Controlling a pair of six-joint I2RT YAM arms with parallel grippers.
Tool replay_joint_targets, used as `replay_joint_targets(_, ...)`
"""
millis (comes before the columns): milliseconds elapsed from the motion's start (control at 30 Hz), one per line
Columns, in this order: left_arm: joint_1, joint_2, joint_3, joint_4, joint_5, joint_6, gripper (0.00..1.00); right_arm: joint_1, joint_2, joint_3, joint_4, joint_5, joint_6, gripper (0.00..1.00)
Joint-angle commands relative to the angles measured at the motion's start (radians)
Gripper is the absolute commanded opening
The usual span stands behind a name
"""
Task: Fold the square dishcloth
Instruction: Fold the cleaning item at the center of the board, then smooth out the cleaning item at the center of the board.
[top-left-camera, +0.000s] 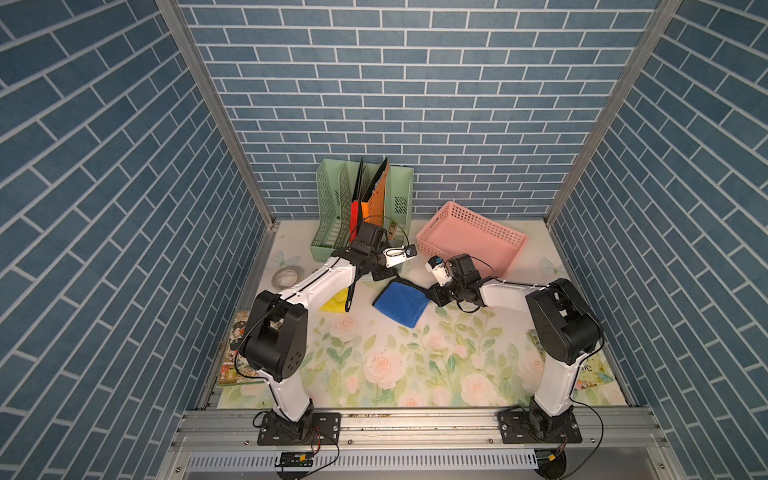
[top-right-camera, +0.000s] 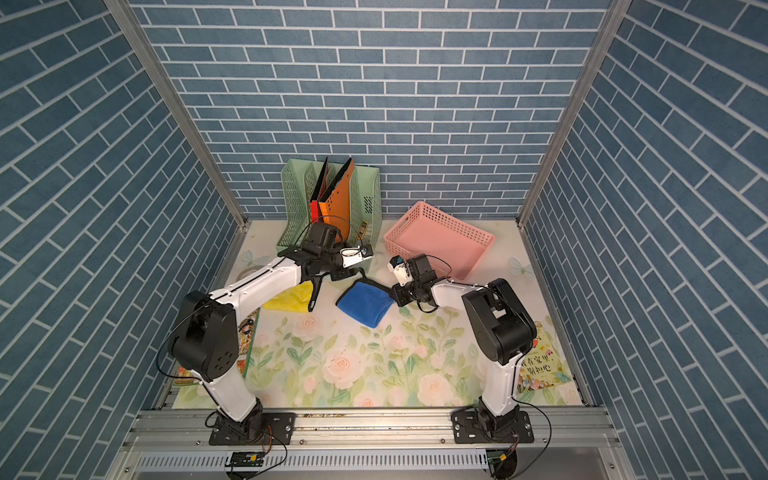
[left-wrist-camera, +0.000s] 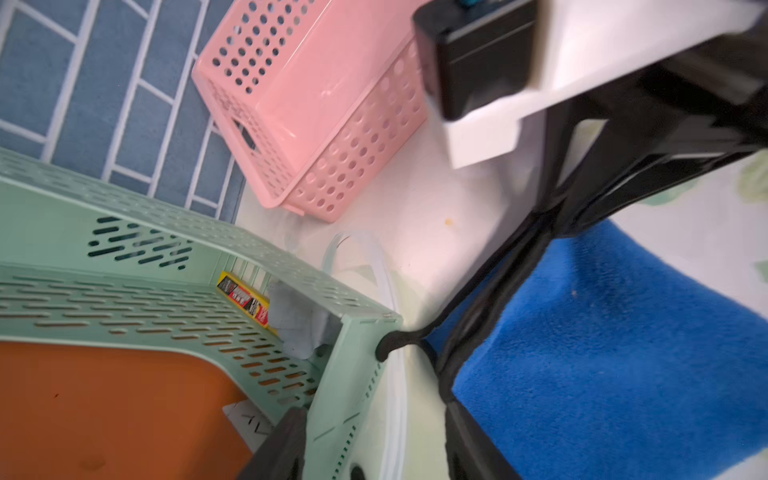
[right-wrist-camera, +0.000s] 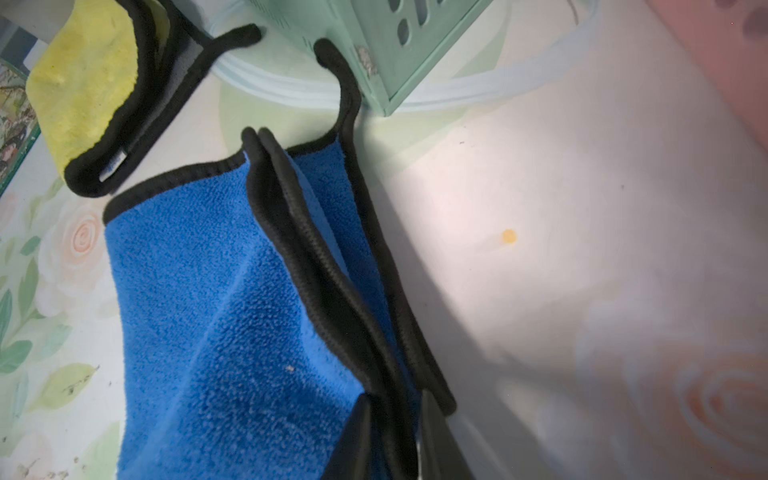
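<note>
- Blue dishcloth (top-left-camera: 401, 303): lying folded mid-mat, its black hems running between the narrowly parted jaws of the right gripper (right-wrist-camera: 395, 399). Whether they are pinching cannot be told.
- Left gripper (left-wrist-camera: 374, 409): standing open, with the dishcloth corner well below its fingers.
- Yellow cloth (top-right-camera: 291, 299): lying partly hidden under the left arm.
- Counting: two cloths, one pink basket (top-left-camera: 471, 237), one green file rack (top-left-camera: 332, 199).

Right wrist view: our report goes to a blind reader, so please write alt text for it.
A folded blue dishcloth with black trim lies on a floral table mat, its stacked edges running between the two dark fingers of the right tool. Near it sit a yellow cloth and the corner of a green file rack.
</note>
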Motion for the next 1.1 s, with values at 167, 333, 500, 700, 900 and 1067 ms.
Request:
replay_joint_targets(167,-0.002,0.140,-0.104,0.152,0.124,-0.207,0.27,-0.027,-0.177,-0.062,0.092,-0.130,0.268,0.30)
replay_joint_targets(333,-0.003,0.214,-0.041,0.172,0.104,-0.243,0.24,-0.010,-0.217,-0.233,0.336,-0.227,0.484,0.24)
replay_joint_targets(500,-0.007,0.255,-0.019,0.189,0.079,-0.270,0.24,0.059,-0.190,-0.314,0.503,-0.252,0.613,0.23)
replay_joint_targets(700,-0.015,0.277,0.009,0.104,0.072,-0.251,0.26,0.092,-0.079,-0.294,0.564,-0.242,0.676,0.23)
replay_joint_targets(900,-0.028,0.294,0.002,0.078,-0.037,-0.217,0.27,0.073,0.026,-0.286,0.521,-0.186,0.711,0.20)
replay_joint_targets(1067,-0.028,0.291,0.013,0.078,-0.053,-0.226,0.30,0.061,0.066,-0.298,0.482,-0.139,0.740,0.18)
